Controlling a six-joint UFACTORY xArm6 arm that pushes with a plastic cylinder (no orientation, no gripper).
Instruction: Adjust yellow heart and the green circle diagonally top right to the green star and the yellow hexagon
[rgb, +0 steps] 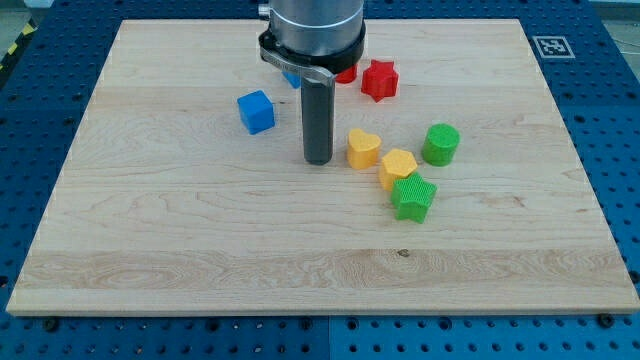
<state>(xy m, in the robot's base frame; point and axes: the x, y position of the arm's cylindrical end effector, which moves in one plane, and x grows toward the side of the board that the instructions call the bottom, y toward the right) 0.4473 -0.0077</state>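
The yellow heart (362, 148) lies near the board's middle. My tip (318, 160) stands just to its left, a small gap apart. The yellow hexagon (397, 167) sits right and below the heart, touching it or nearly so. The green star (413, 197) lies just below the hexagon, touching it. The green circle (440, 144) stands to the right of the heart and up-right of the hexagon, apart from both.
A blue cube (256, 111) lies to the left of the rod. A red star (379, 80) sits near the view's top, with a red block (347, 73) and a blue block (291, 79) partly hidden behind the arm. The wooden board (150, 240) ends at blue perforated table.
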